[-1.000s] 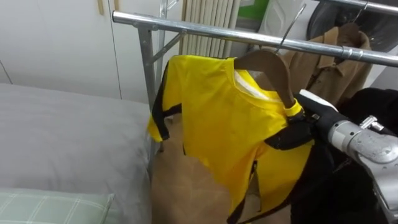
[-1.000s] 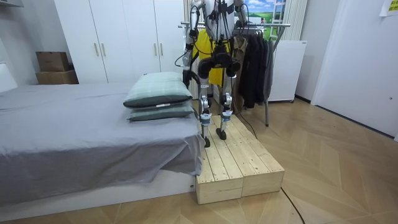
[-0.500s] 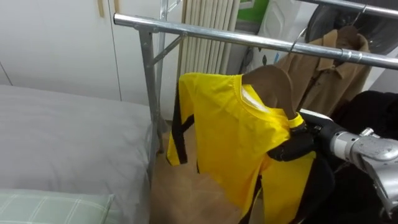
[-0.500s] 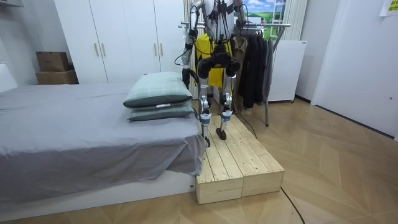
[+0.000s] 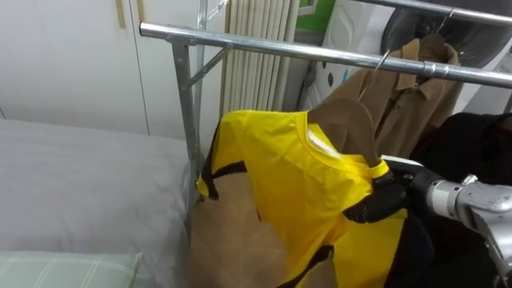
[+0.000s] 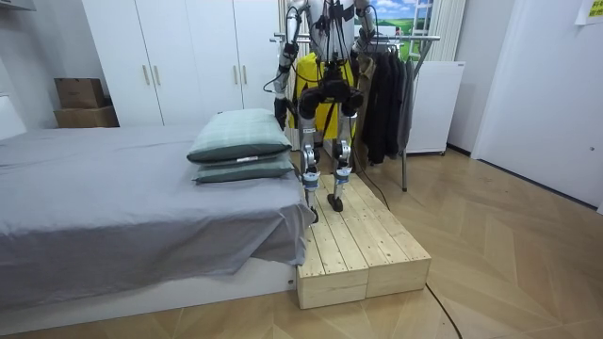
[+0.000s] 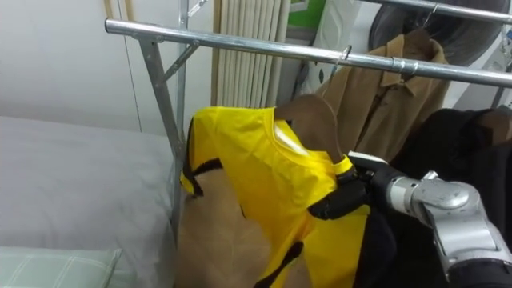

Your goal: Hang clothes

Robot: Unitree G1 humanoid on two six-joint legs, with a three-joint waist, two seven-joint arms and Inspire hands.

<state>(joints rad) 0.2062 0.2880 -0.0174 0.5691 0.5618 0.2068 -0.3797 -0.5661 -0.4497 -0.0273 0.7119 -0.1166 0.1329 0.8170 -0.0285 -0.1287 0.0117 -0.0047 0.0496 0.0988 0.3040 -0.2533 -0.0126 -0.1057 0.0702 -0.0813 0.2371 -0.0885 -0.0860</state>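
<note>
A yellow shirt (image 5: 288, 176) with black trim hangs on a brown wooden hanger (image 5: 344, 120) just below the metal clothes rail (image 5: 264, 48). The hanger's wire hook (image 5: 376, 72) reaches up to the rail and seems to be in front of it. My right hand (image 5: 374, 204) comes in from the right, its dark fingers curled round the hanger's right end through the shirt's shoulder. In the room view I stand on a wooden platform (image 6: 367, 254) facing the rack, and my left hand (image 6: 281, 113) hangs at my side.
A brown jacket (image 5: 408, 88) and dark clothes (image 5: 472, 148) hang further right on the rail. The rack's upright post (image 5: 186, 120) stands against the grey bed (image 5: 80, 192), with a pale green pillow (image 5: 64, 270) near me. White wardrobes and a radiator stand behind.
The hanger has come down with my right hand: its hook was above the rail a second ago and now is in front of the rail. The shirt swung left and hangs lower.
</note>
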